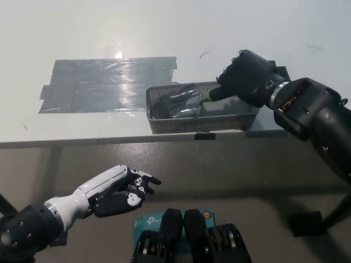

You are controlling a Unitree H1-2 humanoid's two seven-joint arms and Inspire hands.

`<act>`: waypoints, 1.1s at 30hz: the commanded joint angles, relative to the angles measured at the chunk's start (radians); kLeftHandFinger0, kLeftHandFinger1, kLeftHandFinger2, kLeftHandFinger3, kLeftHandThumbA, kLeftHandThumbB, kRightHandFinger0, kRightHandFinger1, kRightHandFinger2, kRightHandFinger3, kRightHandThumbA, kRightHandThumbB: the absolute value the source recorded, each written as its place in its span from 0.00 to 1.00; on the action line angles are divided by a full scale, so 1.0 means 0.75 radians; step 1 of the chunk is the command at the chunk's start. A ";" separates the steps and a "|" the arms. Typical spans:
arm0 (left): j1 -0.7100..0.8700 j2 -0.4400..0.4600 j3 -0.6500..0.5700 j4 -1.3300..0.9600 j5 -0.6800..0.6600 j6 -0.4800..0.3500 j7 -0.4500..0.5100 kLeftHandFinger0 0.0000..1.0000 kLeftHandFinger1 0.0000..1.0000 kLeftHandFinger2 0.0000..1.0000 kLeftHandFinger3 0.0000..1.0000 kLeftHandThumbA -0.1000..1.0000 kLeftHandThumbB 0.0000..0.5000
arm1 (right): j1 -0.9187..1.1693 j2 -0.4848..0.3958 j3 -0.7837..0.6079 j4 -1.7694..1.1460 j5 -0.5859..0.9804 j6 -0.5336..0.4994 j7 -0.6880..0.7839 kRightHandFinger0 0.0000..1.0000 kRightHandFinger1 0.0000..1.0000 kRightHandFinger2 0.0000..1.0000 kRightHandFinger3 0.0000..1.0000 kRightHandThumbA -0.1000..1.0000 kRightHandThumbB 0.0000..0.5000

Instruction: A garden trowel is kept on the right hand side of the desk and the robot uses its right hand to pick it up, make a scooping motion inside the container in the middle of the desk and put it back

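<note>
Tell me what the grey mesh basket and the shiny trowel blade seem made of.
Grey mesh basket: likely plastic or coated wire, matt, with fine lattice walls. Shiny trowel: blade probably polished metal, since it glints with reflections, though glossy plastic is possible.

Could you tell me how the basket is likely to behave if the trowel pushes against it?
Probably light: its mesh walls look thin, so the basket may slide. It sits near the desk edge, so a push from the trowel could nudge it off.
</note>
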 commanded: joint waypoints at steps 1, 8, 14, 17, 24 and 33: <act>-0.014 0.019 0.010 -0.001 0.021 0.017 -0.019 0.67 0.72 0.77 0.99 1.00 0.55 | -0.022 0.038 -0.080 -0.012 0.124 0.089 0.069 0.00 0.03 0.41 0.10 0.00 0.07; 0.024 0.014 0.032 -0.001 0.030 0.017 -0.015 0.67 0.73 0.78 0.99 1.00 0.57 | 0.039 0.046 -0.266 0.000 0.282 0.206 0.119 0.00 0.09 0.42 0.00 0.00 0.45; 0.053 -0.003 0.050 0.000 0.036 0.017 -0.019 0.69 0.73 0.78 0.96 1.00 0.64 | 0.072 0.041 -0.487 -0.008 0.442 0.369 0.164 0.00 0.10 0.43 0.38 0.00 0.49; 0.068 -0.012 0.060 0.003 0.042 0.017 -0.018 0.66 0.72 0.78 0.97 1.00 0.59 | 0.096 0.029 -0.574 -0.018 0.529 0.377 0.132 0.00 0.05 0.39 0.10 0.00 0.50; 0.116 -0.008 0.090 -0.015 0.052 0.017 -0.007 0.68 0.74 0.80 0.99 1.00 0.61 | 0.045 -0.054 -0.574 0.021 0.555 0.383 0.147 0.00 0.09 0.40 0.37 0.00 0.36; 0.162 -0.023 0.126 -0.018 0.084 0.017 -0.035 0.69 0.75 0.80 0.99 1.00 0.60 | -0.001 -0.148 -0.577 0.191 0.590 0.390 0.058 0.00 0.13 0.38 0.14 0.00 0.39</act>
